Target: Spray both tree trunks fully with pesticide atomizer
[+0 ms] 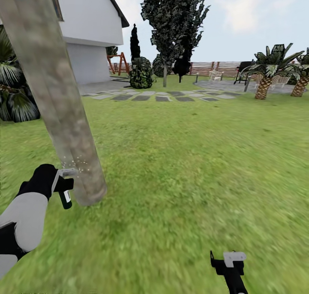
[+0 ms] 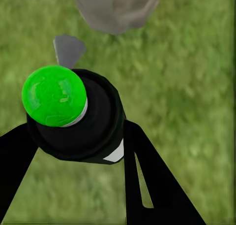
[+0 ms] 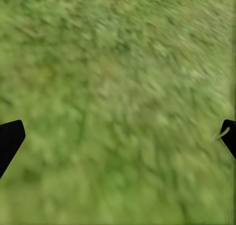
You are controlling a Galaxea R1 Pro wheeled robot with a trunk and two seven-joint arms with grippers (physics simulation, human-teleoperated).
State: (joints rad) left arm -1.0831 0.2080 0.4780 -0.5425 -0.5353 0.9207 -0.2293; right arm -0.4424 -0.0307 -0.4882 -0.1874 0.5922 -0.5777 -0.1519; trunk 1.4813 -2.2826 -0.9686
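Observation:
A thick mottled grey-brown tree trunk (image 1: pixel 64 114) slants across the left of the head view and meets the grass floor (image 1: pixel 184 165) at its base. My left gripper (image 1: pixel 60 186) is shut on the pesticide atomizer (image 1: pixel 65 197), held right beside the trunk's lower part, with fine white specks showing at its green head. In the left wrist view the atomizer (image 2: pixel 83 121) sits between my black fingers (image 2: pixel 147 180), its nozzle end toward the trunk base (image 2: pixel 115 8). A second tall tree (image 1: pixel 165 73) stands far off. My right gripper (image 1: pixel 228 259) hangs open over grass (image 3: pixel 118 87).
A white house (image 1: pixel 90 32) stands behind the near trunk, with grey stepping stones (image 1: pixel 163 97) beyond the lawn. Palms (image 1: pixel 264 86) and a slatted fence (image 1: pixel 219 67) line the far right. Dark palm fronds (image 1: pixel 15 97) crowd the left edge.

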